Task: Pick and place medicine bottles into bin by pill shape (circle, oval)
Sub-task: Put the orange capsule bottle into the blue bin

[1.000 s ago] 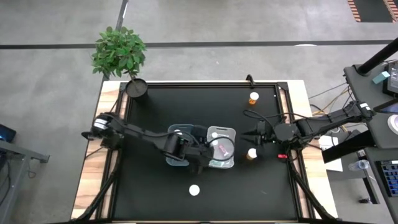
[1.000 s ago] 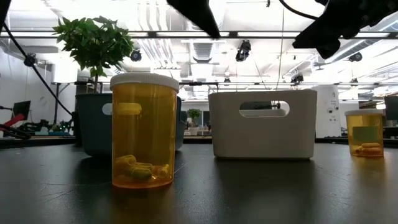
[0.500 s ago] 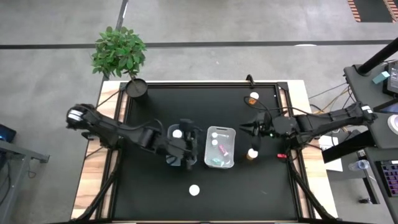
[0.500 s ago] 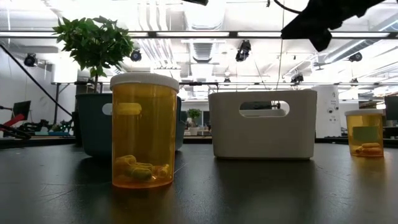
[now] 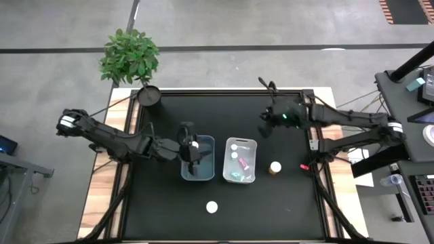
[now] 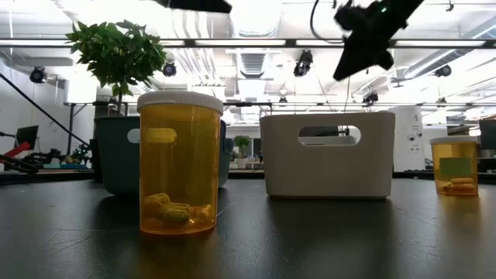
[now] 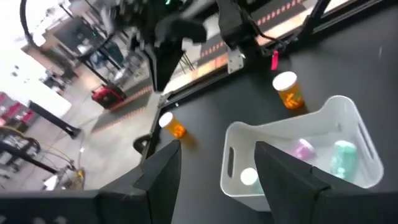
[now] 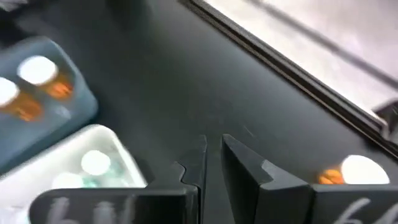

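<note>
High view: black table [image 5: 224, 210] | grey floor beyond | left hand [image 5: 192, 150] apart, right hand [image 5: 263, 131] together, empty

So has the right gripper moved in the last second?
Yes. In the high view the right gripper has swung away from the white bin, toward the table's far edge near the plant-pot side.

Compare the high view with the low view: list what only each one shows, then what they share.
Only the high view: the bottles lying inside the white bin and the blue bin, plus the left gripper open over the blue bin. Only the low view: yellow pills at the bottom of the near orange bottle, and the ceiling of the room behind. Both: the two bins, the potted plant, and the right gripper raised above the table.
</note>
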Robot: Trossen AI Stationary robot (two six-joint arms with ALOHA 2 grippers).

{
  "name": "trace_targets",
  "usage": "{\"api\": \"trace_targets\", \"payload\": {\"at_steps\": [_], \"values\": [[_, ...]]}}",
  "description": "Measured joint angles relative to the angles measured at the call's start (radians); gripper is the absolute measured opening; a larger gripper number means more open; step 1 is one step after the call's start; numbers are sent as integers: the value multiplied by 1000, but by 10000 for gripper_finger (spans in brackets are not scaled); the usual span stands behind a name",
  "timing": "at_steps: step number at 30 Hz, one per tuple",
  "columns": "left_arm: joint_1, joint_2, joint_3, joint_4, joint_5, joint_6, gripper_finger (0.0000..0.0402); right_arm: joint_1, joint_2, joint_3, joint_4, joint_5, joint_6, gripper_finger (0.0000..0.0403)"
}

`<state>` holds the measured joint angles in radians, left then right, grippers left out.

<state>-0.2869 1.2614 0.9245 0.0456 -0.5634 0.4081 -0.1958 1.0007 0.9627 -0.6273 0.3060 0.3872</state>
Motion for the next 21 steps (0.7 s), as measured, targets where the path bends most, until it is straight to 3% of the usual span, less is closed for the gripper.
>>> {"api": "trace_targets", "payload": {"at_steps": [3,15,21], "values": [[0,-35,-42,5,-8,22,187,-99,76,71,-83,-72,-31,38],[-1,-111,-95,10,-24,16,187,-431,283,258,-279,-162,-58,40],[-1,-122,-114,10,-24,17,187,-562,353,267,-330,-210,-74,86]]}}
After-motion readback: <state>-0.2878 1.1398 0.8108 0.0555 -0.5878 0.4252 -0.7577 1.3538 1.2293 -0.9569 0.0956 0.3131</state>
